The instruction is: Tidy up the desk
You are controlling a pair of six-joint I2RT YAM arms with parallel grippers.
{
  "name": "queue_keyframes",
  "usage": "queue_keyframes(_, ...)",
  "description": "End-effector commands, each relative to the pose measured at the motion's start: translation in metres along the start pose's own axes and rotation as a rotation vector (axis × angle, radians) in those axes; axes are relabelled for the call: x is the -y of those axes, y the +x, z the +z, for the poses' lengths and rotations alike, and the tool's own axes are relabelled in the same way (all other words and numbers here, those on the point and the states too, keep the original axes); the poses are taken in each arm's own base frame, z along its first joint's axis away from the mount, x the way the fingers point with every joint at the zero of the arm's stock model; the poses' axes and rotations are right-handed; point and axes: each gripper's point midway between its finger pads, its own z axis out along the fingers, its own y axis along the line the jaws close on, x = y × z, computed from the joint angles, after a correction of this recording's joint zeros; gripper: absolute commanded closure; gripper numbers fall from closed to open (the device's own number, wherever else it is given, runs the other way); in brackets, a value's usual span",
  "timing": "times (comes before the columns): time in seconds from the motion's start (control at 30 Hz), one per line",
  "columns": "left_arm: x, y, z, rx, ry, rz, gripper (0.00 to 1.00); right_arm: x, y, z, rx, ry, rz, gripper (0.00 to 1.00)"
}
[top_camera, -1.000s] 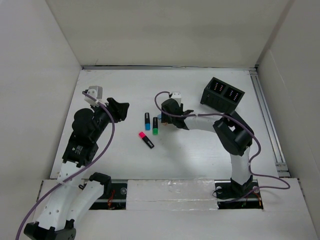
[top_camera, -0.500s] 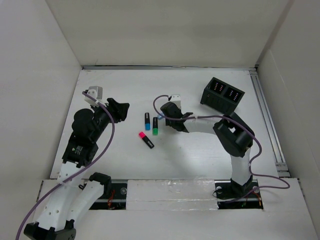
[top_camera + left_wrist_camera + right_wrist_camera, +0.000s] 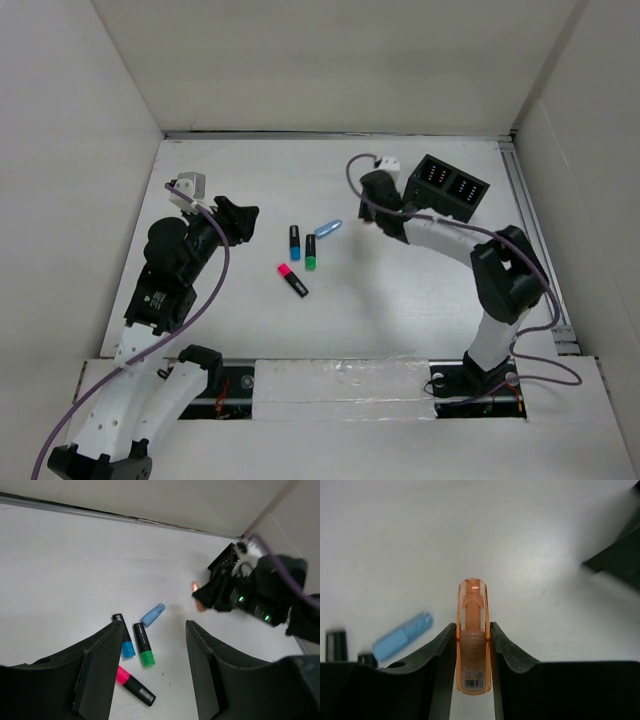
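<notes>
From above, the right claw [image 3: 373, 218] hangs over the far middle of the desk [image 3: 400, 310], just left of the black box [image 3: 447, 188]; what it holds is too small to tell from here. The left claw [image 3: 243, 218] sits well apart on the left. A blue marker [image 3: 295, 241], a green marker [image 3: 311, 252], a pink marker [image 3: 292, 281] and a pale-blue pen [image 3: 328, 228] lie on the desk between the two arms. The left wrist view shows the left claw's jaws wide and empty, with the loose markers just beyond them. It also shows an orange pen [image 3: 195, 586] poking out of the right claw, the box behind it. The right wrist view settles the grip — the jaws are closed on the orange pen's barrel, its long axis running crosswise to the fingers. The box's corner shows at the upper right of that view, so I judge the coming move goes rightward and forward — and the right arm is plainly the nearer one.
</notes>
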Motion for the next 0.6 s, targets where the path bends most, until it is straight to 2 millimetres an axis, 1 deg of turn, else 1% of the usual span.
queue_keyframes(0.0,0.004,-0.010,0.000,0.042,0.026,0.020,0.51,0.037,-0.126,-0.017,0.257,-0.011,0.178,0.84)
queue_keyframes(0.03,0.005,-0.012,-0.001,0.048,0.027,0.020,0.51,0.043,-0.152,-0.022,0.303,-0.005,0.205,0.84)
queue_keyframes(0.07,0.004,-0.012,-0.001,0.050,0.022,0.020,0.51,0.057,-0.167,-0.024,0.340,0.025,0.220,0.84)
queue_keyframes(0.1,0.005,-0.013,-0.003,0.054,0.026,0.019,0.51,0.078,-0.181,-0.023,0.366,0.061,0.243,0.84)
queue_keyframes(0.13,0.006,-0.014,-0.004,0.057,0.027,0.021,0.51,0.087,-0.196,-0.025,0.395,0.074,0.254,0.84)
queue_keyframes(0.17,0.006,-0.015,-0.004,0.063,0.028,0.021,0.51,0.099,-0.201,-0.022,0.402,0.103,0.254,0.84)
queue_keyframes(0.2,0.007,-0.015,-0.006,0.065,0.034,0.022,0.51,0.120,-0.207,-0.017,0.404,0.137,0.269,0.84)
queue_keyframes(0.23,0.007,-0.016,-0.006,0.069,0.034,0.021,0.51,0.128,-0.212,-0.011,0.404,0.149,0.276,0.84)
queue_keyframes(0.27,0.008,-0.015,-0.005,0.064,0.037,0.021,0.51,0.135,-0.208,-0.008,0.379,0.161,0.273,0.84)
queue_keyframes(0.3,0.009,-0.015,-0.005,0.062,0.042,0.021,0.51,0.147,-0.208,-0.006,0.381,0.184,0.283,0.84)
queue_keyframes(0.33,0.009,-0.015,-0.006,0.062,0.044,0.020,0.51,0.148,-0.208,-0.007,0.384,0.188,0.284,0.84)
queue_keyframes(0.37,0.009,-0.016,-0.005,0.064,0.045,0.021,0.51,0.159,-0.207,-0.007,0.389,0.220,0.291,0.84)
queue_keyframes(0.4,0.009,-0.016,-0.006,0.066,0.043,0.021,0.51,0.160,-0.207,-0.008,0.392,0.226,0.291,0.84)
queue_keyframes(0.43,0.008,-0.016,-0.006,0.066,0.041,0.021,0.51,0.174,-0.207,-0.008,0.395,0.252,0.299,0.84)
queue_keyframes(0.47,0.009,-0.015,-0.006,0.064,0.042,0.021,0.51,0.179,-0.208,-0.008,0.396,0.261,0.298,0.84)
queue_keyframes(0.5,0.009,-0.015,-0.005,0.062,0.046,0.021,0.51,0.180,-0.207,-0.007,0.394,0.266,0.298,0.83)
queue_keyframes(0.57,0.009,-0.015,-0.005,0.063,0.046,0.021,0.51,0.195,-0.207,-0.007,0.393,0.307,0.296,0.82)
